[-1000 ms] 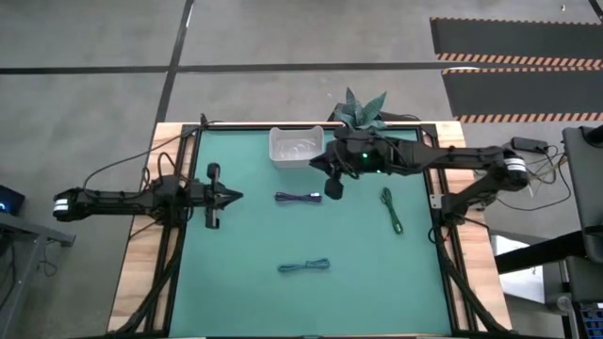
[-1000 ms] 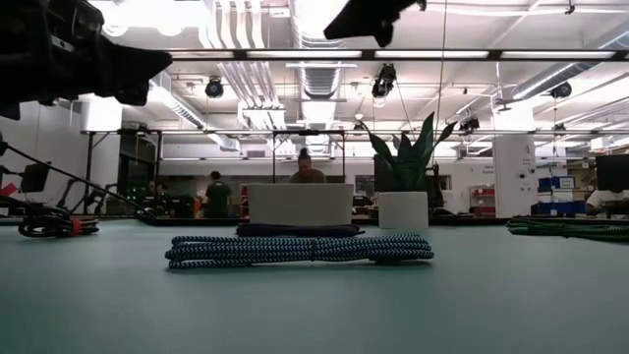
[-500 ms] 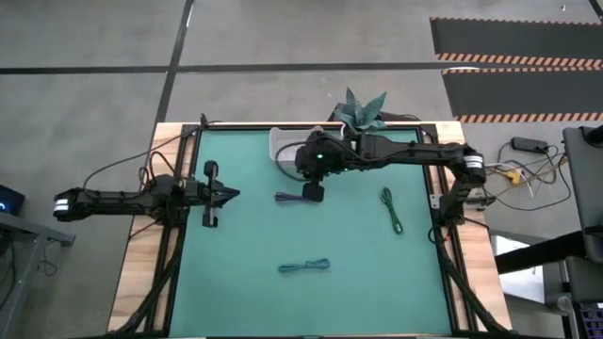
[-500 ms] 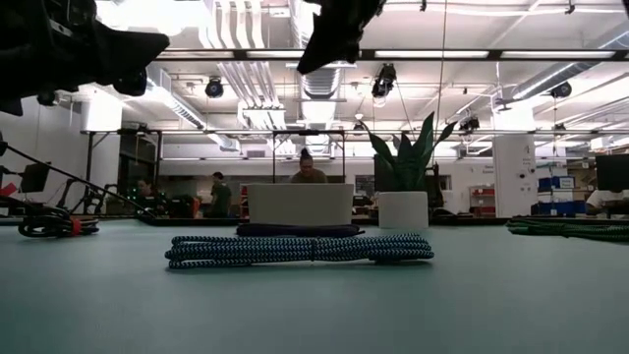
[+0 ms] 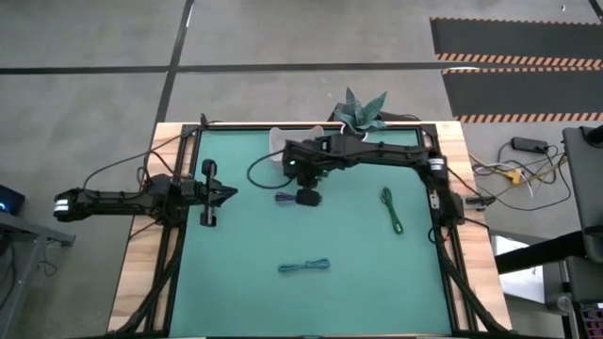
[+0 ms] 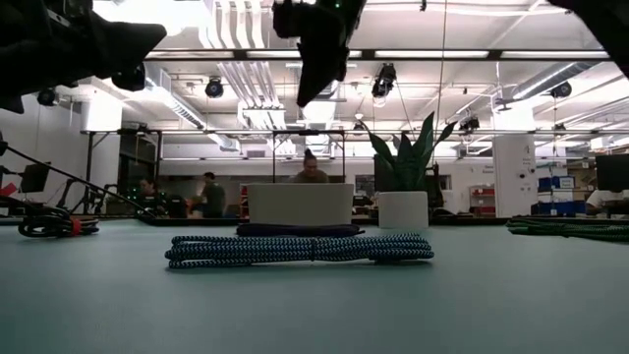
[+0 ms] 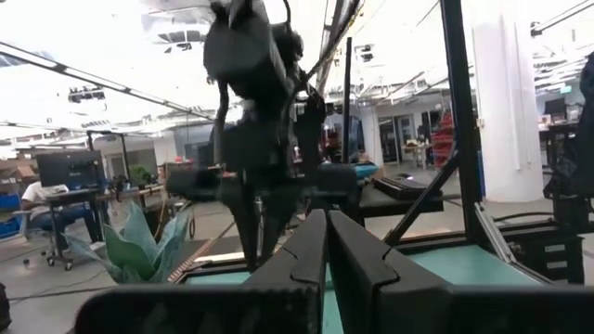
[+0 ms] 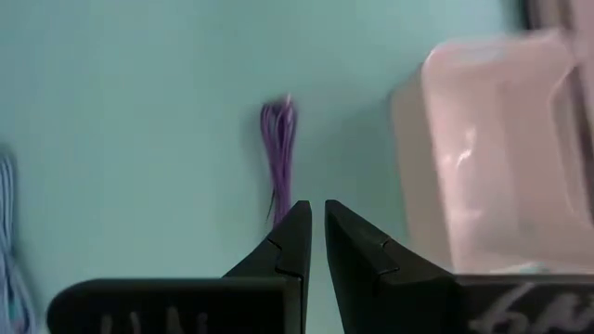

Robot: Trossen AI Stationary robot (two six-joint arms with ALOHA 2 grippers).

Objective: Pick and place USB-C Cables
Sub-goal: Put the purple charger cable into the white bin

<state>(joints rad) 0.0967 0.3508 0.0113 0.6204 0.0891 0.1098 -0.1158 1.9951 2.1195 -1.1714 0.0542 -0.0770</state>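
On the counter (image 5: 236, 282), a bin (image 5: 278, 141) sits at the far edge near the middle, with a potted plant (image 5: 361, 108) just to its right behind the mat. One cable bundle (image 5: 285, 198) lies near the middle, just in front of the bin. The right hand (image 5: 307, 198) hangs above this bundle's right end. A second bundle (image 5: 391, 209) lies well to the right, a third (image 5: 303, 266) nearer the front. The left hand (image 5: 231, 196) waits at the left side.

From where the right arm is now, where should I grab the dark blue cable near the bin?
Take the dark blue cable at mid-length, descending from straight above. It lies flat on the mat as a thin straight bundle, so fingers straddling its narrow width should catch all strands. The right gripper hovers at its end nearest the green cable, fingers nearly closed; open first.
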